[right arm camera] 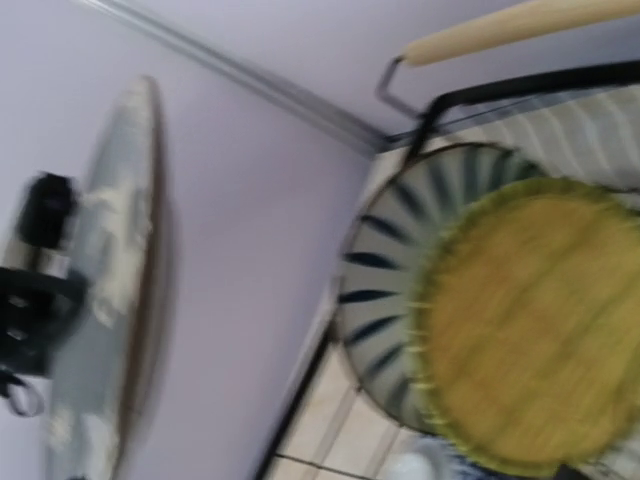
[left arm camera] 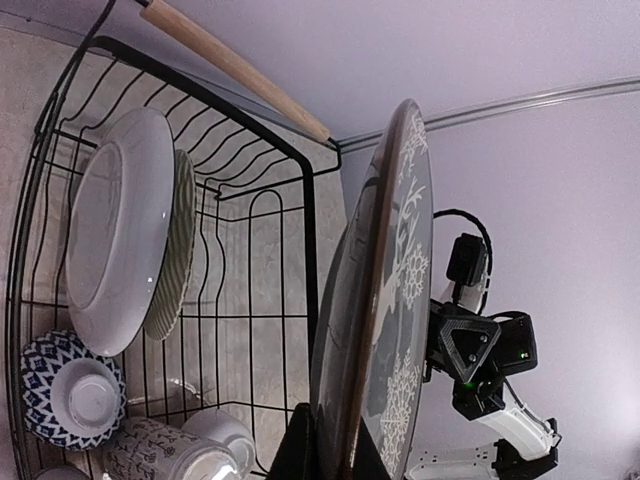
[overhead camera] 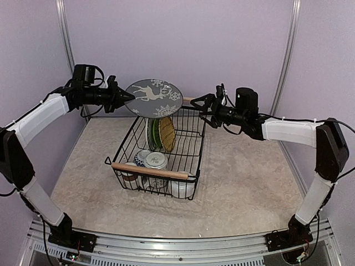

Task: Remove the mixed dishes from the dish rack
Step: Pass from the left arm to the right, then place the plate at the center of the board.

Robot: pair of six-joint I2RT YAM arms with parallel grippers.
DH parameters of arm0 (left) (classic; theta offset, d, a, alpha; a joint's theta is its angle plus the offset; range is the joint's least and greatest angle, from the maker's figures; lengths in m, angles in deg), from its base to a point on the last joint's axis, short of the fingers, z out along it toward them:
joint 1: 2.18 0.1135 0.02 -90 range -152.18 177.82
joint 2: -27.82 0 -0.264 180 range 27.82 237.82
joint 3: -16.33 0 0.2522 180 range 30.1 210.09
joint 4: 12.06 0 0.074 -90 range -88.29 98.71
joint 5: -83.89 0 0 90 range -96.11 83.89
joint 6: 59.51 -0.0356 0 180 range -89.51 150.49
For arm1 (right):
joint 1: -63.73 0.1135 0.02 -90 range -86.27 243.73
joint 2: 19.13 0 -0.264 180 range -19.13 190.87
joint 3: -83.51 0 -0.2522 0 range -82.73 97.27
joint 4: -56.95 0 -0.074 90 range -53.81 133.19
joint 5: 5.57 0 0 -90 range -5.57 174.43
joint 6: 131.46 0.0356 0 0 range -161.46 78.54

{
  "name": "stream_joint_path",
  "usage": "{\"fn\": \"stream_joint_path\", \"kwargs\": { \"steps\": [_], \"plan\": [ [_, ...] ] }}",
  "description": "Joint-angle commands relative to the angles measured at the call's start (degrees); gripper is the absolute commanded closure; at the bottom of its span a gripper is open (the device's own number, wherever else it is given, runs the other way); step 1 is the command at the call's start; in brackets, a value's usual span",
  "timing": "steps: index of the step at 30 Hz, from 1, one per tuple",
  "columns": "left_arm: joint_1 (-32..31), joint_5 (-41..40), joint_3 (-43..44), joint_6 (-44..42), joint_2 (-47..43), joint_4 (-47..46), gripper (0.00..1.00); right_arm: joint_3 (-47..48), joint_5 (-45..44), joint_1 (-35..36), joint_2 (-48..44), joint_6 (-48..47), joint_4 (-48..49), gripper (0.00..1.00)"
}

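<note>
My left gripper (overhead camera: 125,96) is shut on the rim of a grey plate with a white deer pattern (overhead camera: 155,97) and holds it in the air above the far end of the dish rack (overhead camera: 191,145). In the left wrist view the plate (left arm camera: 405,290) stands edge-on between my left gripper's jaws (left arm camera: 340,455). A striped plate (overhead camera: 151,133) and a lime green plate (overhead camera: 166,133) stand upright in the rack. A patterned bowl (overhead camera: 142,158), a patterned mug (overhead camera: 156,162), a white mug (overhead camera: 181,188) and a brown mug (overhead camera: 129,172) sit at its near end. My right gripper (overhead camera: 203,108) is open and empty by the rack's far right corner.
The rack has a wooden handle at the near end (overhead camera: 150,170) and one at the far end (right arm camera: 520,25). The blurred right wrist view shows the striped plate (right arm camera: 395,265), the green plate (right arm camera: 540,330) and the held plate (right arm camera: 115,290). Purple walls close the back and sides.
</note>
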Motion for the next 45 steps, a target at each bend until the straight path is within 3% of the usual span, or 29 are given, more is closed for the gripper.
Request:
{"fn": "stream_joint_path", "kwargs": {
  "steps": [1, 9, 12, 14, 20, 23, 27, 30, 32, 36, 45],
  "plan": [
    [-2.2, 6.6, 0.3, 1.1, -1.7, -11.5, 1.0, 2.2, 3.1, 3.6, 4.2, 7.7, 10.5, 0.03],
    [-5.4, 6.2, -1.5, -2.8, -2.3, -9.2, 1.0, 1.9, 1.6, 5.9, 4.8, 9.3, 11.4, 0.17],
    [-6.7, 6.8, -1.7, -5.0, -2.2, -8.6, 1.0, 2.4, 1.6, 6.4, 5.5, 10.2, 11.6, 0.37],
    [-7.5, 6.1, -2.0, -6.4, -2.3, -7.8, 1.0, 2.4, 1.4, 6.7, 6.1, 11.6, 13.2, 0.45],
    [-7.1, 2.5, -4.7, -10.5, -4.5, -5.7, 1.0, 1.1, -1.6, 7.2, 5.5, 14.6, 14.4, 0.88],
    [-5.0, 3.9, -7.2, -9.5, -5.4, -6.6, 0.83, 1.5, -1.5, 7.1, 5.0, 14.8, 13.7, 1.0],
    [-1.0, 8.7, -8.3, -6.7, -5.6, -9.0, 0.49, 0.8, -0.2, 6.3, 4.3, 15.3, 15.4, 1.0],
    [1.3, 7.1, -8.0, -8.5, -5.9, -7.2, 0.26, -2.0, 0.1, 4.2, 1.6, 15.7, 16.9, 1.0],
    [2.1, 5.0, -7.7, -9.9, -6.4, -5.4, 0.16, -4.2, 0.3, 1.8, -1.0, 14.9, 16.7, 1.0],
    [2.3, 3.1, -6.5, -12.1, -6.4, -2.7, 0.06, -8.2, 1.2, -4.8, -7.4, 12.5, 12.6, 1.0],
    [1.8, 2.5, -5.0, -11.9, -3.8, 0.2, 0.04, -21.5, -0.3, -22.7, -23.2, 7.8, 1.5, 1.0]
  ]
}}
